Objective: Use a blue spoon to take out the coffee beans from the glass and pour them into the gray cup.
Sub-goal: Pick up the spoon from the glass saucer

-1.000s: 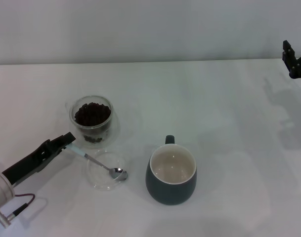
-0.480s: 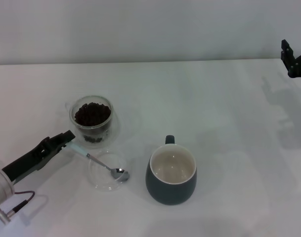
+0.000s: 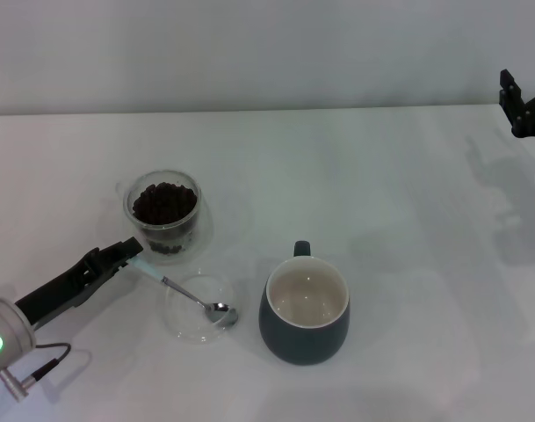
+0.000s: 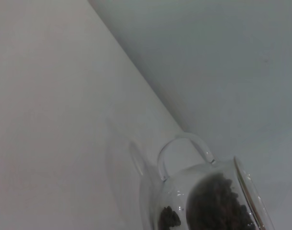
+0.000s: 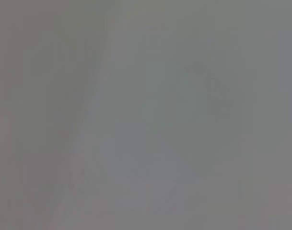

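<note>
— So, what carries everything?

— A white tabletop (image 3: 408, 229), running back to a pale wall. The biggest vessel on it is the gray cup (image 3: 304, 315), upright near the front centre, its loop handle pointing away from the robot and its cream inside bare.

— And the arms?

— The left arm reaches in low from the front left corner. Its left end effector (image 3: 126, 253) is pinched on the pale handle of the blue spoon (image 3: 186, 294). The right end effector (image 3: 524, 104) hangs at the far right edge, well apart from all the things; I cannot tell how its fingers stand, and the right wrist view shows only a blank grey surface.

— Where is the glass?

— The glass (image 3: 163, 213) stands upright to the left of the cup and farther back, just beyond the left end effector. The coffee beans (image 3: 164, 204) fill much of it in a dark heap. The left wrist view catches it close up, beans dark behind the clear wall.

— Anything beside it?

— A flat clear dish (image 3: 198, 307) lies in front of the glass, between the left arm and the cup.

— And the spoon's bowl?

— Its shiny bowl sits at the dish's rim nearest the cup, seemingly resting on it, though touching or just above is hard to judge. The spoon slants down from the grip towards the cup.
</note>
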Controlling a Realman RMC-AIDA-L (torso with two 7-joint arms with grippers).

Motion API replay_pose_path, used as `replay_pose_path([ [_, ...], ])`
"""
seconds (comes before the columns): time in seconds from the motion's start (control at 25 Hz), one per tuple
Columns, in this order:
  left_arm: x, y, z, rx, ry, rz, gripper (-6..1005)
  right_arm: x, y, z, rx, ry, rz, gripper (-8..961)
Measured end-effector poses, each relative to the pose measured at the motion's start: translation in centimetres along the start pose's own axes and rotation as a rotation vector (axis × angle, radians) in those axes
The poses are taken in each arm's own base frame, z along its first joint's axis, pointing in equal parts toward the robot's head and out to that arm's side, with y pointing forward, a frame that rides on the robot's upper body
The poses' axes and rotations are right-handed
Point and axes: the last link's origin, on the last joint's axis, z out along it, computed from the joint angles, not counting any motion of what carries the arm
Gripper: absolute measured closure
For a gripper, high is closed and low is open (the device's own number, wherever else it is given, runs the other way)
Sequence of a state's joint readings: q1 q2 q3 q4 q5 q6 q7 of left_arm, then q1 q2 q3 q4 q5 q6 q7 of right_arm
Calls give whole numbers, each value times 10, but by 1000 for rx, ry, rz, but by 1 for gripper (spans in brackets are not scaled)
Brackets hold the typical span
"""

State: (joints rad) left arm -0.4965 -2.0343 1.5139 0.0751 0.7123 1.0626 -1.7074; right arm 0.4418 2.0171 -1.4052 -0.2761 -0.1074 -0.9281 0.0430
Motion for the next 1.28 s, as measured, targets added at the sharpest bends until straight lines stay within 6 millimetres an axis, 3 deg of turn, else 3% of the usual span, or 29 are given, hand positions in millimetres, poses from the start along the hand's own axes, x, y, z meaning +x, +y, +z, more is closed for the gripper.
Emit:
replay_pose_path([
  [0.88,-7,5,8,-10,-32,13,772,2,-1,-2,2,6,1,429],
  [1.28,-7,5,6,-12,-21,10,837,2,-1,-3,5,7,2,429],
])
